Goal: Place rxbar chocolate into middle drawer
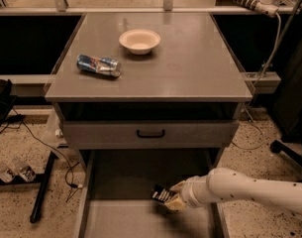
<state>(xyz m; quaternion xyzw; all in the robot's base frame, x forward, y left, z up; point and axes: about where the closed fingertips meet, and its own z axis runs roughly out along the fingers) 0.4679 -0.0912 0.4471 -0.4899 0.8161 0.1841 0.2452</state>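
The rxbar chocolate is a small flat bar in a black wrapper with pale lettering. My gripper is shut on its right end. The white arm reaches in from the lower right. The bar hangs low over the floor of the middle drawer, a wide shallow grey drawer pulled out below the cabinet. It sits right of the drawer's centre. I cannot tell whether the bar touches the floor.
A grey drawer front with a black handle is closed above the open drawer. On the cabinet top lie a blue-and-silver can on its side and a pale bowl. Cables and a black pole lie on the floor at left.
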